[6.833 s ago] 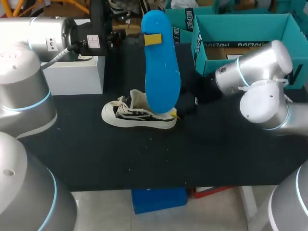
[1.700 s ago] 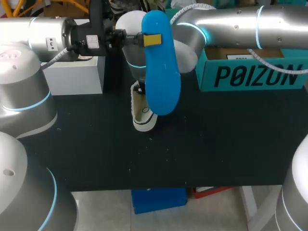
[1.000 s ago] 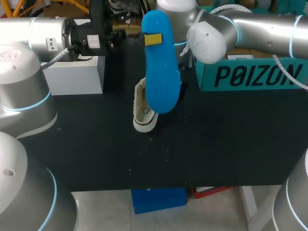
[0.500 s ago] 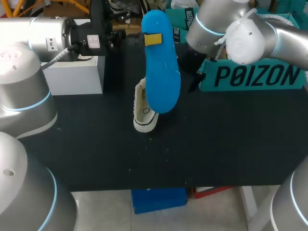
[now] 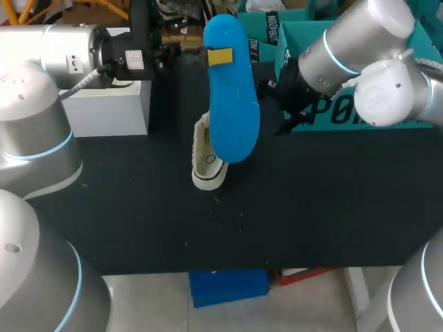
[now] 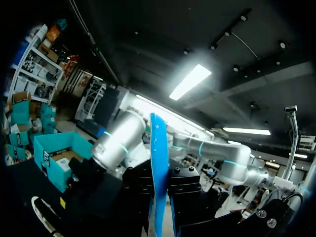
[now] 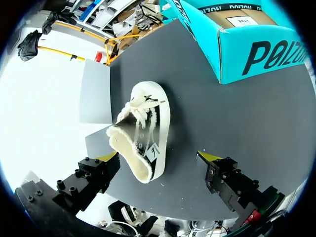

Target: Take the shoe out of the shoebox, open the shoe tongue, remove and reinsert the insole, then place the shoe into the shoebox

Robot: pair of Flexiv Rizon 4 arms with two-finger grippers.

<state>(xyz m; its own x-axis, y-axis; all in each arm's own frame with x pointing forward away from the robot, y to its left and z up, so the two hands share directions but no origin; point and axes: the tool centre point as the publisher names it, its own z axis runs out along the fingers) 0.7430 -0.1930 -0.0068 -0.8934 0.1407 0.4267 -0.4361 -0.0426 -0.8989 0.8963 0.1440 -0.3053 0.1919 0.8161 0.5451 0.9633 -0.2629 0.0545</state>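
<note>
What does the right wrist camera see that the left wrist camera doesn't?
Only the right wrist view: the shoe with its laces and open top, lying on the black table ahead of the open right gripper. Only the left wrist view: the blue insole, seen edge-on, held up in the left gripper, with the right arm beyond it. Both: the teal shoebox, open at the top.

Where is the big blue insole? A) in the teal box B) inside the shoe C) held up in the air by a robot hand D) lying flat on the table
C: the left hand pinches the blue insole upright in the air, out of the shoe.
</note>
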